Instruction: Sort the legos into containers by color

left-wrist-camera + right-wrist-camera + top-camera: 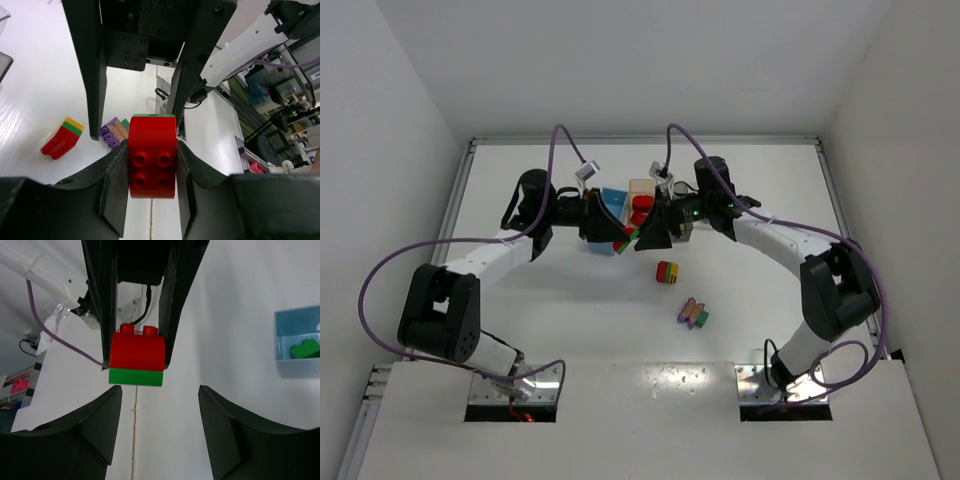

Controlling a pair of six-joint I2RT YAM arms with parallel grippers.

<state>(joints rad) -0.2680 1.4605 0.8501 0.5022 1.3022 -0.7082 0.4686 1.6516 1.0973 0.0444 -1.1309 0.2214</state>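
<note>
**Left fingers hold red-green lego**

The left fingers [114, 192] pinch 1 red-over-green lego [152, 157] between their tips. The right fingers [92, 425] stand spread, the lego just ahead of their gap. 2 striped stacks lie on the worktop [35, 100] beyond the left fingers.

White arms [490, 258] bear black joints [440, 315], black jaws, purple cables [554, 140].

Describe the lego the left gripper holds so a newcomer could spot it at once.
Look mid-table, where both arms meet beside the bins. There the left gripper clamps a red-and-green lego. Unlike the two multicoloured stacks lying loose on the table, it alone is gripped.
</note>
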